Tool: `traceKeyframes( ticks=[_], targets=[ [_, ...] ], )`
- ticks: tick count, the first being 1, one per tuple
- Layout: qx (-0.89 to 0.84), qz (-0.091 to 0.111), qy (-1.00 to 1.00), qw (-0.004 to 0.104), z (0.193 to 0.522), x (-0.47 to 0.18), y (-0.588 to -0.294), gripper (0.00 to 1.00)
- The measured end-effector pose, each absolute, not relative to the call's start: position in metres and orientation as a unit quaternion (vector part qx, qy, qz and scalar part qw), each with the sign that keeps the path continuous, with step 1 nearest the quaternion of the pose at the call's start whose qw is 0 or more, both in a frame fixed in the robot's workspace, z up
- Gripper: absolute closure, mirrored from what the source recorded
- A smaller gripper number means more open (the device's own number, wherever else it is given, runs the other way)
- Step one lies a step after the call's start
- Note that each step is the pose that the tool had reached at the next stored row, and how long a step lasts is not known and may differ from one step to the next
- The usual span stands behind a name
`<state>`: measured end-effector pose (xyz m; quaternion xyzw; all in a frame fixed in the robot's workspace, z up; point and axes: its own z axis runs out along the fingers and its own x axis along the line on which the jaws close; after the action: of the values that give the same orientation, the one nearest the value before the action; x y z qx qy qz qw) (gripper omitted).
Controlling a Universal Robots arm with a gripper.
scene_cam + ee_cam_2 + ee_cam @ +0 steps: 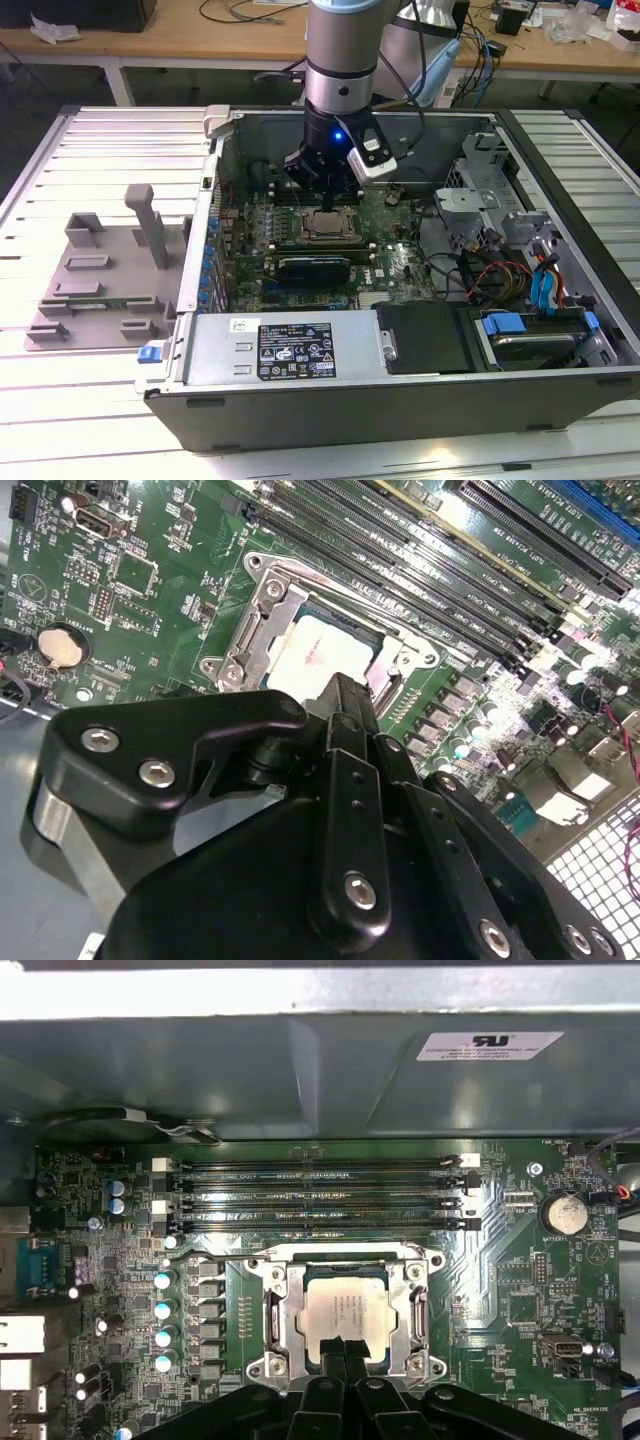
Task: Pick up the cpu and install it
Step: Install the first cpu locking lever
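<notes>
Motherboard (500, 1310) socket frame (272, 1315) hems the cpu (345, 1305) beneath closed jaws

Arm (340, 45) stood vertical, wrist pointed straight down. Gripper (340, 1344) hung low; in both wrist views black fingers (328, 1362) closed tip to tip, nothing held between.

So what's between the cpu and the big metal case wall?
Next to the cpu comes the socket frame, then four long memory slots, in the first wrist view.
</notes>
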<state>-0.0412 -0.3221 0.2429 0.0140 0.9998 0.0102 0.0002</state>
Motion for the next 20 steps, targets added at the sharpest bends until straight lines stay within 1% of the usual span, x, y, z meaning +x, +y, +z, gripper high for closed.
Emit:
traceKeyframes(
  ticks=[5,9,20],
  targets=[
    [0.014,0.010,1.000,0.000,0.245,-0.041,-0.322,0.89],
    [0.014,0.010,1.000,0.000,0.261,-0.041,-0.322,0.89],
    [0.014,0.010,1.000,0.001,0.262,-0.057,-0.322,0.89]
  ],
)
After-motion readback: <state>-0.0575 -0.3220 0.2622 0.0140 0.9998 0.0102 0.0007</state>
